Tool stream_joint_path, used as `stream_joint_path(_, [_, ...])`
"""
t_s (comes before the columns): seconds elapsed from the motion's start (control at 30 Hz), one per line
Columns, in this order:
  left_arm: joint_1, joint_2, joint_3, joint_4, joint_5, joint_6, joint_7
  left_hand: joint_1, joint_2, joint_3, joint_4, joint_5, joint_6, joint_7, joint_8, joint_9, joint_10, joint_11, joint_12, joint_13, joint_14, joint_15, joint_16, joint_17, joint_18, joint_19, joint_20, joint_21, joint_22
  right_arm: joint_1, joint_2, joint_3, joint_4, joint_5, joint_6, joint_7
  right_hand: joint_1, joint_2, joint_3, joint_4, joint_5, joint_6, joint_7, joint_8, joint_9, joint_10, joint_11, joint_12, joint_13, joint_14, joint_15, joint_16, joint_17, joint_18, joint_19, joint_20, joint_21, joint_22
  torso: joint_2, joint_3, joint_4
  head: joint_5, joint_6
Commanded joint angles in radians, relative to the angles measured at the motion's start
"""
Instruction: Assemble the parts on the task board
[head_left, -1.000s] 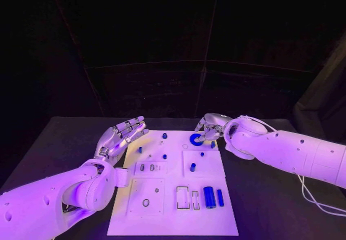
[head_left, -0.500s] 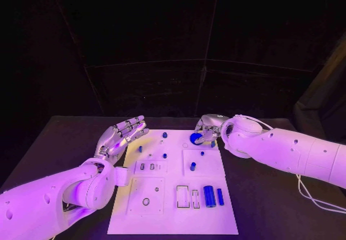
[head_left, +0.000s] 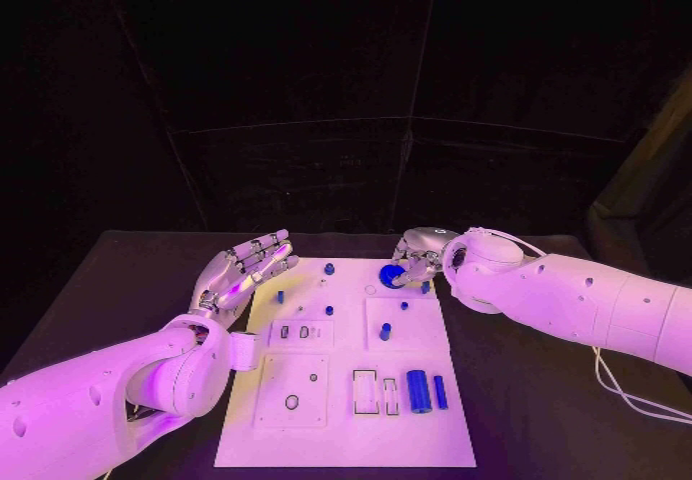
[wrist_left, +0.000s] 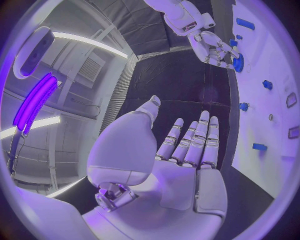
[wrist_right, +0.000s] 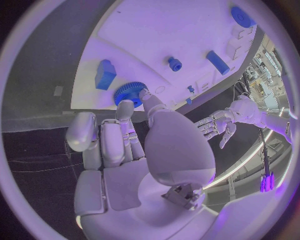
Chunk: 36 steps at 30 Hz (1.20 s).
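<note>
**Blue gear pinched at the far edge of the task board**

Blue and toothed, the gear sits between the fingertips of the right robot hand, over the far right part of the white task board. In the right wrist view the gear lies at the tips of that robot hand, pinched between thumb and a finger, with the board's surface just beyond it; whether the gear touches the board cannot be told.

Just beside the gear on the board are a blue block and a small blue peg, with a blue cylinder a little further off.

The left robot hand hovers at the board's far left edge, over the black tabletop, its fingers straight and spread, holding nothing. The left wrist view shows its open palm facing the board, well apart from the gear.

Nearer the robot, a large blue cylinder and a slimmer blue bar lie side by side on the board's right half, beside two rectangular slots.
</note>
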Motion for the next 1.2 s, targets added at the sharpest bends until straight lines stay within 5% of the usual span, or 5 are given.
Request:
stream_joint_path(0.03, [0.002, 0.001, 0.001, 0.0, -0.007, 0.017, 0.005, 0.0, 0.013, 0.001, -0.007, -0.001, -0.006, 0.11, -0.004, -0.001, -0.008, -0.002, -0.005, -0.002, 0.008, 0.0, 0.007, 0.001, -0.002, 0.007, -0.001, 0.006, 0.002, 0.002, 0.002, 0.0, -0.004, -0.007, 0.021, -0.006, 0.012, 0.022, 0.02, 0.003, -0.009, 0.015, 0.0, 0.01, 0.002, -0.006, -0.003, 0.006, 0.009, 0.031, 0.003, 0.007, 0.005, -0.012, 0.005, 0.001, 0.005, 0.003, 0.001, -0.0003, 0.0006, 0.0, 0.001])
stream_joint_path(0.37, [0.002, 0.002, 0.001, 0.0, -0.007, 0.02, 0.005, 0.002, 0.021, 0.005, -0.013, 0.0, -0.017, 0.11, -0.005, -0.002, -0.017, -0.003, -0.006, -0.002, 0.009, 0.0, 0.006, 0.001, -0.002, 0.012, -0.001, 0.007, 0.001, 0.001, 0.017, 0.0, -0.012, -0.003, 0.027, -0.019, 0.016, 0.047, 0.058, 0.005, -0.04, 0.051, -0.004, 0.029, 0.003, 0.0, -0.007, 0.025, 0.039, 0.034, 0.0, 0.026, 0.038, -0.015, 0.012, 0.0, 0.016, 0.023, 0.001, 0.0, 0.0002, 0.002, -0.003])
stream_joint_path(0.73, [0.002, 0.0, 0.001, -0.005, 0.022, 0.029, 0.004, 0.004, 0.035, 0.012, -0.023, 0.0, -0.024, 0.112, -0.005, -0.002, -0.019, -0.002, -0.005, -0.002, 0.017, -0.002, 0.009, 0.001, -0.001, 0.054, -0.002, 0.017, 0.004, 0.0, 0.016, 0.0, 0.015, -0.046, -0.152, -0.03, 0.046, 0.074, 0.165, -0.022, -0.085, 0.14, -0.028, 0.049, 0.008, 0.011, -0.027, 0.046, 0.075, 0.039, -0.016, 0.047, 0.075, -0.021, 0.029, -0.015, 0.036, 0.061, 0.001, -0.0001, 0.0001, 0.003, -0.002])
stream_joint_path(0.9, [0.002, -0.002, 0.001, -0.011, 0.045, 0.055, -0.002, 0.007, 0.044, 0.017, -0.034, -0.001, -0.014, 0.111, -0.003, -0.001, 0.009, -0.003, -0.001, 0.001, 0.03, -0.005, 0.015, 0.003, 0.002, 0.077, -0.002, 0.023, 0.005, 0.0, 0.016, 0.0, 0.045, -0.057, -0.2, -0.023, 0.022, 0.052, 0.233, -0.032, -0.09, 0.148, -0.027, 0.033, 0.003, 0.013, -0.026, 0.039, 0.081, 0.038, -0.016, 0.049, 0.078, -0.022, 0.029, -0.016, 0.04, 0.067, 0.0, 0.0, 0.0012, 0.003, -0.002])
stream_joint_path(1.2, [0.01, -0.015, 0.001, -0.023, 0.054, 0.144, -0.037, 0.014, 0.067, 0.043, -0.079, 0.0, 0.158, 0.099, 0.027, 0.013, 0.265, -0.026, 0.047, 0.018, 0.112, -0.033, 0.054, 0.012, 0.03, 0.18, -0.004, 0.059, 0.015, 0.0, 0.03, 0.0, 0.095, -0.069, -0.215, -0.019, 0.008, 0.038, 0.263, -0.037, -0.09, 0.148, -0.025, 0.023, 0.001, 0.014, -0.024, 0.035, 0.084, 0.038, -0.015, 0.049, 0.079, -0.022, 0.027, -0.015, 0.041, 0.067, 0.0, -0.0008, 0.0015, 0.006, -0.001])
